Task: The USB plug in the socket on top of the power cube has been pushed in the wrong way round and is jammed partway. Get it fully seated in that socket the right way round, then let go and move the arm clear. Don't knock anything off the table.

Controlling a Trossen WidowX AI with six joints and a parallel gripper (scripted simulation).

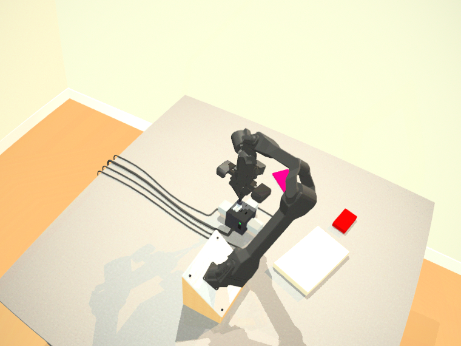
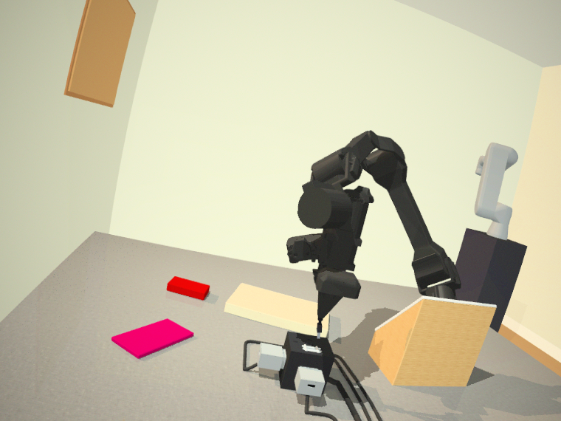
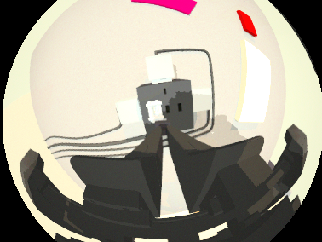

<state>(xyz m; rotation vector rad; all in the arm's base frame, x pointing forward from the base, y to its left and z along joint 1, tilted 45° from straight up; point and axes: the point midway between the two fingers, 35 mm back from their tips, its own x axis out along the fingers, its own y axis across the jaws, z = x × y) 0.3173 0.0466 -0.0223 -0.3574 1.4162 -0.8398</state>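
The plug lies directly below the fingers, in line with them: the gripper (image 1: 240,198) (image 2: 319,320) (image 3: 163,130), its long black tapered fingers closed on the small dark USB plug (image 1: 239,202) (image 2: 319,326) (image 3: 163,123), points down at the black power cube (image 1: 231,220) (image 2: 312,358) (image 3: 148,91). The plug's long axis stands close to upright, metal end down, over the part of the cube's top farther from the exterior camera; whether that end touches the top or hangs just above it, I cannot tell. The only arm at the table already has it, so the coming move probably turns on roll about that axis and on lining up with the socket before pressing straight down. The plug looks slim, with a dark body and a pale, silvery end; its keyed side is too small to read.
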